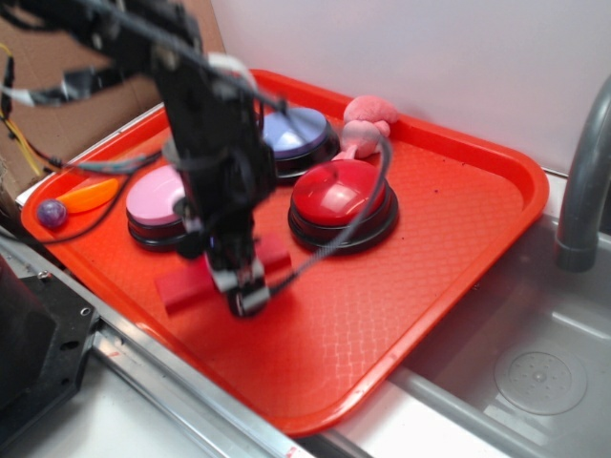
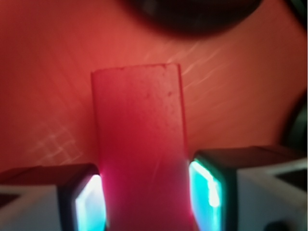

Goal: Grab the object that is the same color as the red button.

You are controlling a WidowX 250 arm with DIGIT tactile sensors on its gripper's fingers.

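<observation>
The red block [image 1: 181, 286] lies on the red tray [image 1: 430, 286], in front of the buttons. My gripper [image 1: 243, 286] has come down over its right half, hiding the middle. In the wrist view the red block [image 2: 139, 125] runs up between my two glowing pads [image 2: 89, 202], and each pad presses against one of its sides, so the gripper [image 2: 147, 192] is shut on it. The red button [image 1: 339, 191], a glossy dome on a black base, stands just behind and to the right of the gripper. Its black base [image 2: 192, 14] shows at the right edge of the wrist view.
A pink button [image 1: 158, 200] and a purple-blue button [image 1: 291, 134] stand left of and behind the arm. A pink plush toy [image 1: 368, 119] lies at the tray's back. An orange piece [image 1: 91, 196] and purple ball [image 1: 52, 212] lie far left. A sink [image 1: 535, 363] and grey pipe [image 1: 582, 191] are to the right.
</observation>
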